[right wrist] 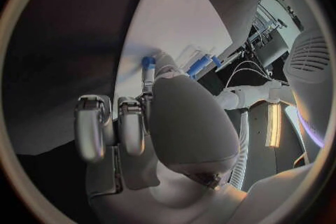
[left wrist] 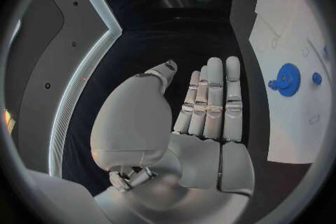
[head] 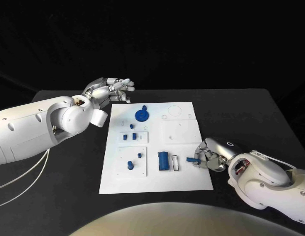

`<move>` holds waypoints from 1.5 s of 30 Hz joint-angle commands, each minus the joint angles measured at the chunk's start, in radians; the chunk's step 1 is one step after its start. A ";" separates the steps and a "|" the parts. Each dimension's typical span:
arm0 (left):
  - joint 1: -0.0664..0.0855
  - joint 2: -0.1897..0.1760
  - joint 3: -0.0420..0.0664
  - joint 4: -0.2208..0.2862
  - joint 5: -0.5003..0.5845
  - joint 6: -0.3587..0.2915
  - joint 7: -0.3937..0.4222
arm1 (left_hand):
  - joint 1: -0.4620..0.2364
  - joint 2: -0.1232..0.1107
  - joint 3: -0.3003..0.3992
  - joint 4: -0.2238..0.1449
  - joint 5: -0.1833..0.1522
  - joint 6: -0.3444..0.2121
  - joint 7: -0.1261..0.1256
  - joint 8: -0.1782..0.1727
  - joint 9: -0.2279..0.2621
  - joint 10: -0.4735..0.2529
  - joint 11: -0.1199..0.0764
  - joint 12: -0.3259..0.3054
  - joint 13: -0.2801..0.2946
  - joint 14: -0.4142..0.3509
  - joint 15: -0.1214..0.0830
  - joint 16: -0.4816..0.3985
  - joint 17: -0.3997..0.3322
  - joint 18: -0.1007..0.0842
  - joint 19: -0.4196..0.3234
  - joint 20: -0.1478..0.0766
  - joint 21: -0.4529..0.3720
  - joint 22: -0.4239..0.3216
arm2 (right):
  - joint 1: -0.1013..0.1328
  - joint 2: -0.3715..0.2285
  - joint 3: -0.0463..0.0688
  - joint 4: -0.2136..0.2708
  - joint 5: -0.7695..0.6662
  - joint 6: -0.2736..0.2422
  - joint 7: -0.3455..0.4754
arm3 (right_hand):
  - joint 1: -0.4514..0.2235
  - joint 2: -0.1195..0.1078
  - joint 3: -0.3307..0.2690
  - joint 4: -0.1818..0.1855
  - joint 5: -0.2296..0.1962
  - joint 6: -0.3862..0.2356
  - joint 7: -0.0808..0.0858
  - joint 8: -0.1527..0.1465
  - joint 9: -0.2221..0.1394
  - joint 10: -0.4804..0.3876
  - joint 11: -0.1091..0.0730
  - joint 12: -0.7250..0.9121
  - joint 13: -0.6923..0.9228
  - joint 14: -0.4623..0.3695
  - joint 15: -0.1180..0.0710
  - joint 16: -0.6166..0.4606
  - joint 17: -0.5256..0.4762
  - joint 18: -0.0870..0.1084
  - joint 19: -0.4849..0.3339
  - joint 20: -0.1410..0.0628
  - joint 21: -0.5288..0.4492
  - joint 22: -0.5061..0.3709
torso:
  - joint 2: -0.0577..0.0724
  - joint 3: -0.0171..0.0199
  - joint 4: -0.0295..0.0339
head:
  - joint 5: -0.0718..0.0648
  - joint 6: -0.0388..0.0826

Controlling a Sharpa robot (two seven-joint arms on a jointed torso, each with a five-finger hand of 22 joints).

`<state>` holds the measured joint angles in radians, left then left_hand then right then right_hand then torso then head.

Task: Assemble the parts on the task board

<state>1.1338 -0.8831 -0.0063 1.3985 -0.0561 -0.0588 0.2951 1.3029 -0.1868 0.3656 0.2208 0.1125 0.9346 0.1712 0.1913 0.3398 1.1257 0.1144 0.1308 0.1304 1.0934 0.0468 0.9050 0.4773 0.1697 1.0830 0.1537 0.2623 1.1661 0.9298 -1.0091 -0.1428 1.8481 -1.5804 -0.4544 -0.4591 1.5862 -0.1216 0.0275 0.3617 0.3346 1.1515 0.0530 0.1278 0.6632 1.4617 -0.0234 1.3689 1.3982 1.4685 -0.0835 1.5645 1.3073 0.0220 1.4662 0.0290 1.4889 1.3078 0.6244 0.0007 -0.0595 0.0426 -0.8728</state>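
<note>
You see a white task board (head: 184, 184) on the black table (head: 252, 108), blue parts such as the gear (head: 143, 115), and silver hands on white arms.

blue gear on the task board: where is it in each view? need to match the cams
Head view: the blue gear sits near the far left corner of the white task board, just right of the left hand.
Left wrist view: the blue gear lies on the board, beyond the flat fingers.
Right wrist view: I cannot make it out.
Shared landmark: the white task board.
</note>
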 commanded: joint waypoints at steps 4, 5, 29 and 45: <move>0.001 0.001 0.001 0.002 0.005 0.017 0.004 | 0.001 0.008 -0.006 0.000 0.003 -0.008 -0.003 0.004 0.001 -0.006 -0.002 0.005 0.001 -0.010 -0.001 -0.003 0.000 0.009 0.006 -0.002 -0.005 -0.001 | -0.007 -0.009 -0.006 0.006 0.008 0.017 -0.048 | -0.225 -0.150 0.614 -0.188 0.012 -0.018 0.004 0.063 0.091 0.029 -0.001 0.016 0.051 0.102 0.004 0.006 0.264 -0.005 0.071 0.001 0.009 0.241 | 0.000 -0.0008 0.0001 | -0.002 0.000; 0.001 0.002 0.001 0.002 0.005 0.017 0.004 | 0.001 0.008 -0.006 0.000 0.003 -0.008 -0.003 0.004 0.001 -0.006 -0.002 0.005 0.001 -0.010 -0.001 -0.003 0.000 0.009 0.006 -0.002 -0.005 -0.001 | -0.006 -0.010 -0.006 0.011 0.014 0.014 -0.050 | -0.256 -0.147 0.646 -0.216 0.010 -0.023 0.003 0.069 0.102 0.030 0.000 0.017 0.052 0.102 0.004 0.006 0.264 -0.005 0.071 0.001 0.010 0.241 | -0.001 -0.0012 0.0002 | -0.002 0.000; 0.001 0.007 0.001 0.001 0.005 0.017 0.002 | 0.002 0.009 -0.006 0.000 0.003 -0.008 -0.003 0.004 0.001 -0.006 -0.002 0.005 0.001 -0.010 -0.001 -0.003 0.000 0.009 0.007 -0.002 -0.006 -0.001 | 0.029 0.048 -0.005 0.045 0.227 -0.011 -0.042 | -0.531 -0.122 0.771 -0.323 -0.081 -0.036 -0.011 0.089 0.137 0.043 -0.006 0.040 0.070 0.102 -0.003 0.006 0.264 -0.006 0.073 -0.003 0.015 0.242 | 0.001 -0.0002 0.0001 | -0.005 0.000; 0.001 0.007 0.001 0.002 0.005 0.017 0.002 | 0.005 0.011 -0.006 0.000 0.003 -0.008 -0.003 0.004 0.001 -0.007 -0.002 0.005 0.002 -0.010 -0.001 -0.003 0.000 0.009 0.007 -0.002 -0.007 -0.001 | 0.024 0.107 -0.005 0.009 0.274 0.008 -0.031 | -0.673 -0.130 0.732 -0.255 -0.179 -0.002 -0.017 0.077 0.108 0.062 -0.010 0.086 0.100 0.102 -0.005 0.006 0.264 -0.009 0.079 -0.005 0.027 0.246 | 0.001 0.0009 -0.0005 | 0.004 0.000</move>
<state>1.1338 -0.8778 -0.0064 1.3983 -0.0561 -0.0579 0.2920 1.3080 -0.1817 0.3657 0.2208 0.1125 0.9310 0.1676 0.1912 0.3403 1.1258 0.1144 0.1307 0.1309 1.0898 0.0432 0.9050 0.4773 0.1696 1.0829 0.1536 0.2584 1.1663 0.9550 -0.9046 -0.1474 1.8586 -1.3249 -0.4607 -0.4983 0.9211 -0.2527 0.7604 0.1025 0.1601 1.1436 0.0357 0.2087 0.7724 1.4665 -0.0284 1.4486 1.3093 1.4684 -0.0841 1.5645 1.3077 0.0219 1.4661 0.0289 1.5122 1.3076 0.6256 0.0015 -0.0594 0.0443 -0.8728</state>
